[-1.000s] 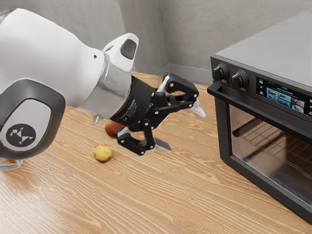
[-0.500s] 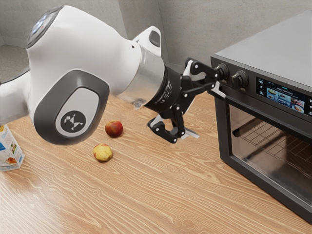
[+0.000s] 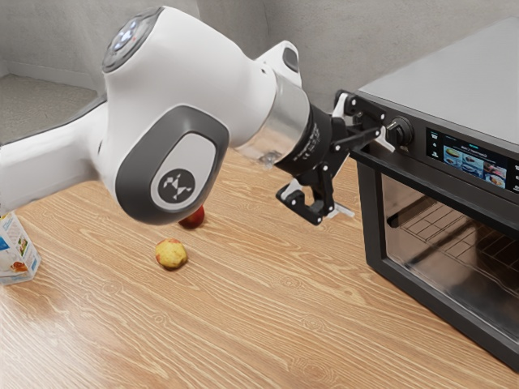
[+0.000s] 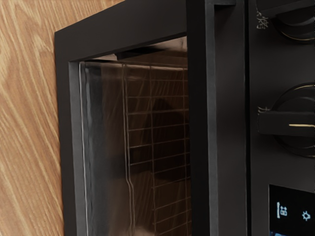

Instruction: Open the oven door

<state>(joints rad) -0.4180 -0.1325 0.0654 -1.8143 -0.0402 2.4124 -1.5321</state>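
- Arm (image 3: 182, 65): enters at the left edge of the exterior view, rises to a bulky joint in the upper middle, then slopes down to the right.
- Gripper (image 3: 366, 177): right of centre in the exterior view, inclined down to the right, directed at the upper front corner of the oven (image 3: 454, 81).
- Finger state: spread apart, one above the other, clamped on nothing. The upper fingertip overlaps the control panel near a knob (image 3: 399, 131); the lower one hangs lower and farther left, over the table (image 3: 268, 324). Contact with the oven cannot be determined.
- Oven door (image 3: 375, 231): right side of the frame, closed. Its handle (image 3: 438, 186) runs from near the fingers down toward the right edge.
- Wrist view: the handle stands upright, right of centre, between the door glass (image 4: 152, 123) and the knobs.
- Table items: yellow fruit (image 3: 171, 254), lower left of centre; red fruit (image 3: 194, 218), partly hidden behind the arm; carton (image 3: 16, 253), left edge.
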